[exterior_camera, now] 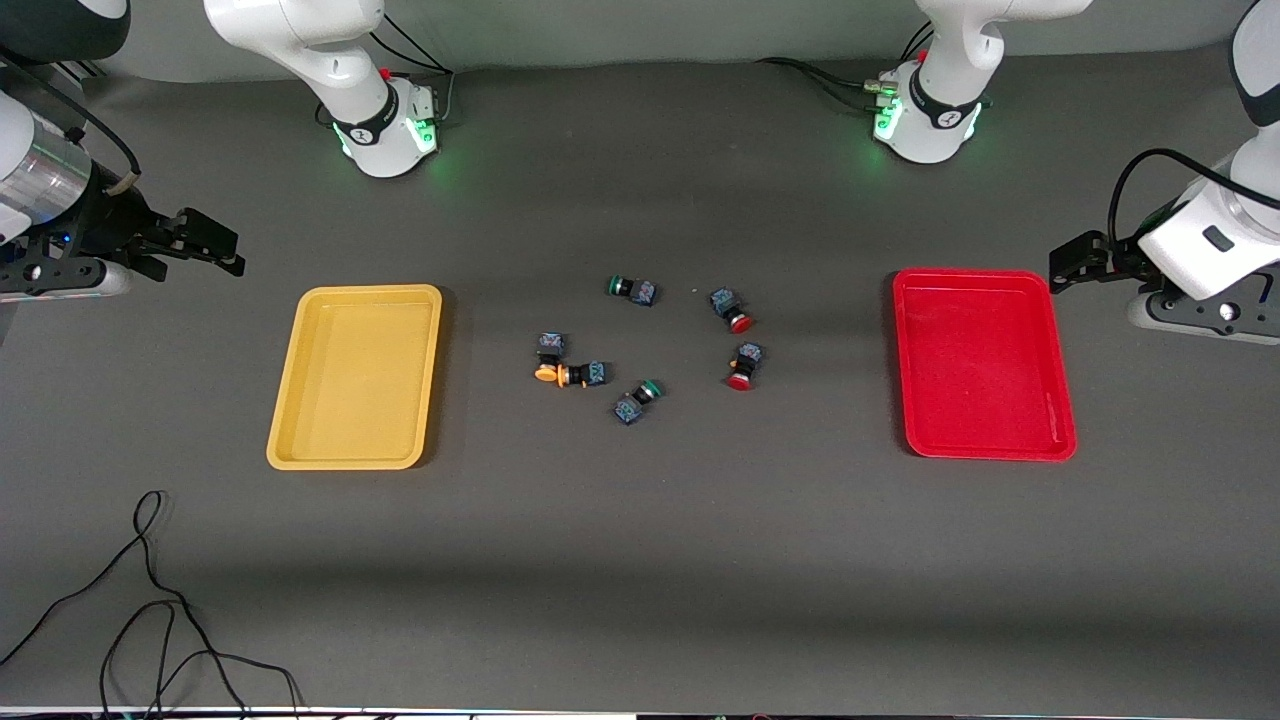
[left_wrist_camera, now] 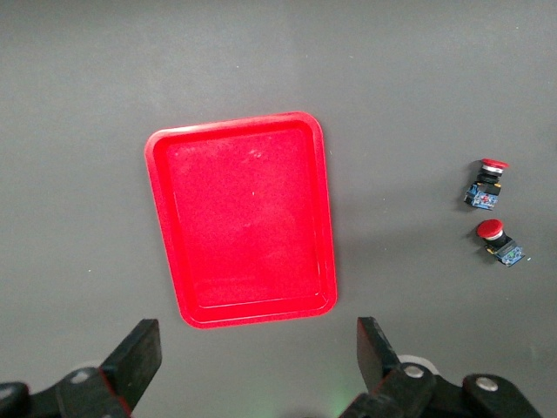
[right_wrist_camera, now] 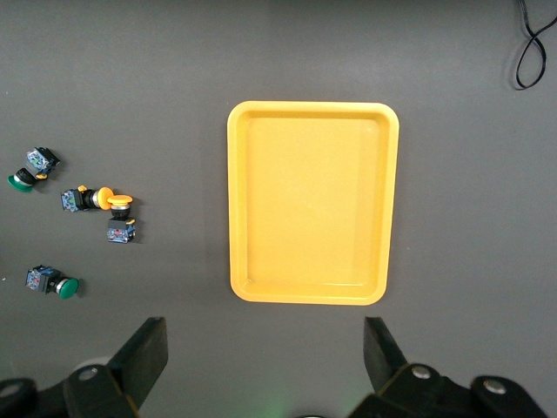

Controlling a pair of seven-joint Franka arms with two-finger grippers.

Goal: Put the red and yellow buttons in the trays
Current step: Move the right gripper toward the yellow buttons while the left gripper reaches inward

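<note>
Two red-capped buttons (exterior_camera: 733, 310) (exterior_camera: 744, 365) lie at mid-table toward the empty red tray (exterior_camera: 985, 365). Two yellow-capped buttons (exterior_camera: 548, 358) (exterior_camera: 582, 375) touch each other, toward the empty yellow tray (exterior_camera: 355, 375). My left gripper (exterior_camera: 1066, 266) hovers open and empty at the left arm's end, just past the red tray (left_wrist_camera: 239, 218); its wrist view (left_wrist_camera: 257, 344) also shows the red buttons (left_wrist_camera: 487, 185) (left_wrist_camera: 498, 241). My right gripper (exterior_camera: 222, 250) hovers open and empty at the right arm's end, past the yellow tray (right_wrist_camera: 313, 200); its wrist view (right_wrist_camera: 265, 340) also shows the yellow buttons (right_wrist_camera: 87, 198) (right_wrist_camera: 120, 222).
Two green-capped buttons (exterior_camera: 632, 290) (exterior_camera: 637, 400) lie among the others, also in the right wrist view (right_wrist_camera: 30, 170) (right_wrist_camera: 50, 280). A loose black cable (exterior_camera: 150, 600) curls on the table nearer the front camera than the yellow tray.
</note>
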